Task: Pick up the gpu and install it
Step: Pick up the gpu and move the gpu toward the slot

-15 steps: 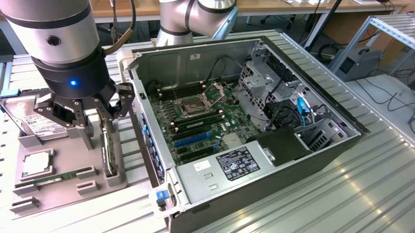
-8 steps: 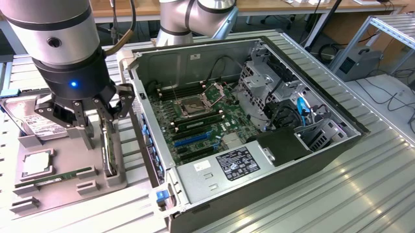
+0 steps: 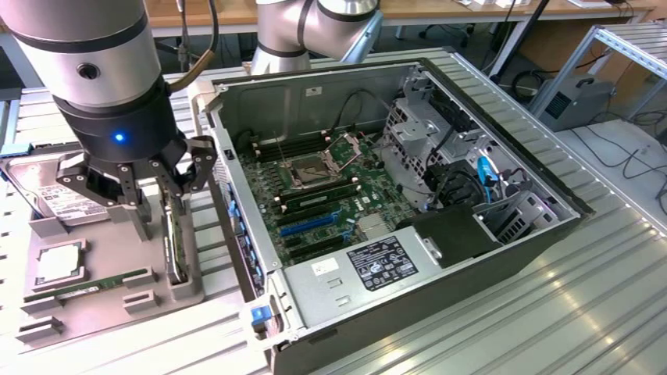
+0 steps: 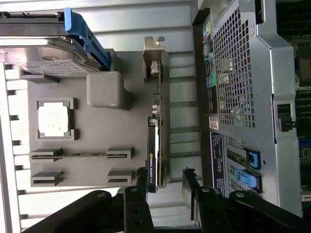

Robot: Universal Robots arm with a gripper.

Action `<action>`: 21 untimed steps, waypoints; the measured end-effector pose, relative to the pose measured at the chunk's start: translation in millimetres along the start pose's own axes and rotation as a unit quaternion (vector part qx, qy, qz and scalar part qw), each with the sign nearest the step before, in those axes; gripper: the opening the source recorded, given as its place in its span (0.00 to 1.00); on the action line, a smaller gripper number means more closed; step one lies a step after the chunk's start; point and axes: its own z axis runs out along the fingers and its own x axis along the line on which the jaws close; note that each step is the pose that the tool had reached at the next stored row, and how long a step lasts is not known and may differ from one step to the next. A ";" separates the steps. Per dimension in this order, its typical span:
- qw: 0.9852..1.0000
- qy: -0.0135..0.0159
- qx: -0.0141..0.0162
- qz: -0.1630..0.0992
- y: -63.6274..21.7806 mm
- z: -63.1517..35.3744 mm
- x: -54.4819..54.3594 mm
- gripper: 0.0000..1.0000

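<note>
The gpu (image 4: pixel 153 145) stands on its long edge in a slot of the grey parts tray (image 4: pixel 97 126), its silver bracket (image 4: pixel 154 53) at the end far from my fingers. In the exterior view the gpu (image 3: pixel 174 242) is a thin dark card at the tray's side nearest the computer case. My gripper (image 4: pixel 165 178) hangs over the card's unbracketed end, open, with nothing between the fingers (image 4: pixel 142 178). The card's edge lines up inside the gap, close to one finger. In the exterior view the gripper (image 3: pixel 155 191) sits just above the card.
The open computer case (image 3: pixel 417 195) lies on the exterior view's right of the tray, with its motherboard slots (image 3: pixel 308 226) exposed. On the tray (image 3: pixel 105 308) are a hard drive (image 3: pixel 52 195), a CPU (image 3: pixel 58 262) and a memory stick (image 3: pixel 89 285). The case's rear panel (image 4: pixel 243 73) runs close beside the card.
</note>
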 end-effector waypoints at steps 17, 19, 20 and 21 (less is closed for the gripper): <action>1.000 0.000 0.000 0.000 -0.6 14.7 0.4 0.42; 1.000 0.000 0.000 0.000 -0.6 15.1 0.4 0.42; 1.000 0.000 0.000 0.000 -0.6 15.4 0.4 0.42; 1.000 0.000 0.000 0.000 -0.6 15.5 0.4 0.42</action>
